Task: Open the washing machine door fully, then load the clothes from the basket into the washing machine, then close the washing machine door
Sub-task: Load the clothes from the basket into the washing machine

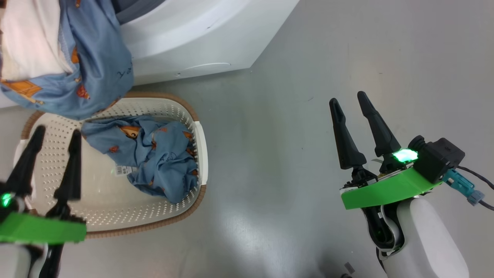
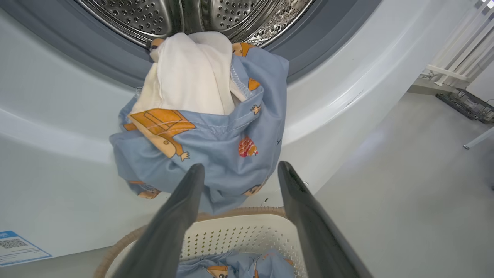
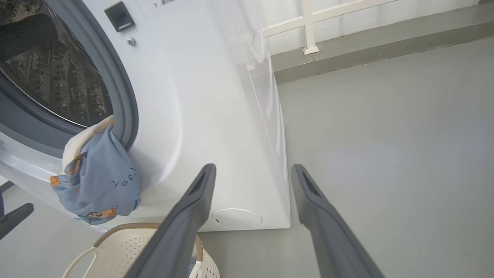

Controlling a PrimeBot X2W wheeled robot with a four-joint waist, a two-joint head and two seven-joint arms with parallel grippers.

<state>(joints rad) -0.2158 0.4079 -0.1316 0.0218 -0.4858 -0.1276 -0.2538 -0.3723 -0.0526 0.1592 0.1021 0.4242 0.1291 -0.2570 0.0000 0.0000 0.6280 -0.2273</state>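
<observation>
One blue garment with a cream lining (image 2: 200, 127) (image 1: 65, 58) (image 3: 98, 177) hangs out of the washing machine (image 1: 200, 34) (image 3: 216, 116) mouth, draped over the grey rubber ring (image 2: 77, 50) with the steel drum (image 2: 127, 15) behind it. A second blue piece of the clothes (image 1: 154, 154) (image 2: 235, 268) lies crumpled in the basket (image 1: 112, 200) (image 2: 239, 231) (image 3: 123, 247) on the floor below. My left gripper (image 1: 58, 133) (image 2: 239, 170) hovers open over the basket's left part, holding nothing. My right gripper (image 1: 347, 98) (image 3: 252, 168) stands open over bare floor to the right. The washing machine door is out of view.
Grey floor (image 1: 308, 77) spreads to the right of the machine and basket. A round filter cap (image 3: 236, 218) sits low on the machine front, and a blue sticker (image 2: 15, 245) at its lower left. White railings (image 3: 308, 23) stand along the far wall.
</observation>
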